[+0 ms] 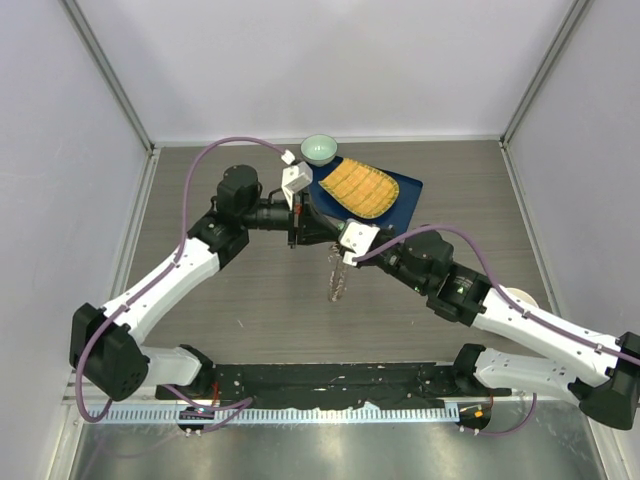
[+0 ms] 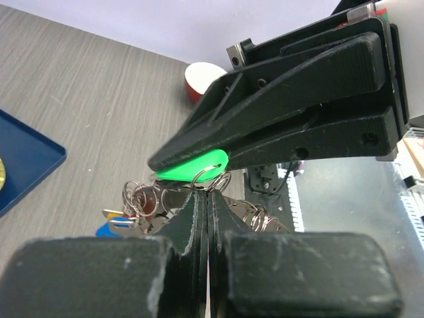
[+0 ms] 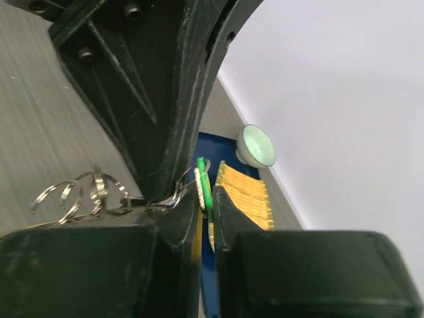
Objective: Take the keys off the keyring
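Observation:
Both grippers meet above the table's middle. My left gripper [image 1: 322, 236] [image 2: 209, 195] is shut on thin wire of the keyring [image 2: 211, 180], pinched at its fingertips. A bunch of silvery keys [image 1: 338, 285] [image 2: 149, 207] hangs below it, with small split rings and a blue-headed key [image 2: 109, 229] among them. The green key [image 2: 192, 165] [image 3: 204, 184] sits edge-on between the fingertips of my right gripper [image 1: 340, 252] [image 3: 207, 199], which is slightly open around its plastic head. Its small ring runs to the left gripper's fingers [image 3: 179, 99]. Most of the keyring is hidden behind the fingers.
A pale green bowl [image 1: 319, 149] [image 3: 257, 146] stands at the back. A blue tray [image 1: 405, 192] next to it carries a yellow ribbed mat [image 1: 360, 188]. A red and white round object [image 2: 202, 76] lies on the table beyond the right arm.

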Motion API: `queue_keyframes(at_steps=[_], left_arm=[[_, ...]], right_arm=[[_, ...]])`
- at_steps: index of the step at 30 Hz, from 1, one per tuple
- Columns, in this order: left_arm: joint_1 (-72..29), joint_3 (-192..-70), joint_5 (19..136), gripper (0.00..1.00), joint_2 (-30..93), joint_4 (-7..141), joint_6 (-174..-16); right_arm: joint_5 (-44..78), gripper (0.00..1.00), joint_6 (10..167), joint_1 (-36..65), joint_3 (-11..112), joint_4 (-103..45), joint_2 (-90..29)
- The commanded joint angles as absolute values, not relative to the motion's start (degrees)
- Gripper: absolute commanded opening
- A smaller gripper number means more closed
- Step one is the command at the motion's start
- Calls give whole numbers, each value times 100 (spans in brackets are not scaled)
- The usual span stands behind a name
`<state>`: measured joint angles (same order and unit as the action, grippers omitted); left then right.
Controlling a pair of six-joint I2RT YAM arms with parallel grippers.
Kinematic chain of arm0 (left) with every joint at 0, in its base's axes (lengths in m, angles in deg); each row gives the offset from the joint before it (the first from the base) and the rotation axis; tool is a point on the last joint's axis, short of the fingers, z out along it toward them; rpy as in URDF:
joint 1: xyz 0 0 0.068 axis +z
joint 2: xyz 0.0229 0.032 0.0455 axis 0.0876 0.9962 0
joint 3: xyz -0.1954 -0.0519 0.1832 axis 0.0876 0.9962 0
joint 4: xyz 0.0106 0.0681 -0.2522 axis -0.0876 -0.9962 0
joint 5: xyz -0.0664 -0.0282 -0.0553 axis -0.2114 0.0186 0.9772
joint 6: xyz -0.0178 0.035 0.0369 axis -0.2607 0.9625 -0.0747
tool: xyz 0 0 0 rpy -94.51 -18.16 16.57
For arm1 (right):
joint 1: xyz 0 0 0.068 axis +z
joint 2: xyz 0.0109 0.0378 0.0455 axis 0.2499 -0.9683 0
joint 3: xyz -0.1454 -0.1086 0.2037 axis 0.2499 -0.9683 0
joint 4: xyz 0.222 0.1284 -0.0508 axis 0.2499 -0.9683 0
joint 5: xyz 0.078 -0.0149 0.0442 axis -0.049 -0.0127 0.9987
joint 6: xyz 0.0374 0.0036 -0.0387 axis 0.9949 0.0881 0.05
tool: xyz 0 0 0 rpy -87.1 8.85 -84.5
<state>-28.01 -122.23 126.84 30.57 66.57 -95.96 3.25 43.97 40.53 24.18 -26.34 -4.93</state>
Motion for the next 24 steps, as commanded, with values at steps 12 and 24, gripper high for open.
queue_keyframes(at_steps=[12,24], left_arm=[[-3092,-11197,13540,0,3166,10597,-12536],[-3005,-10872,13285,0,3236,11958,-13345]], right_arm=[[-598,54,4768,4064,3447,-1983,-1112],[-1950,59,6516,3888,3992,-2792,-823]])
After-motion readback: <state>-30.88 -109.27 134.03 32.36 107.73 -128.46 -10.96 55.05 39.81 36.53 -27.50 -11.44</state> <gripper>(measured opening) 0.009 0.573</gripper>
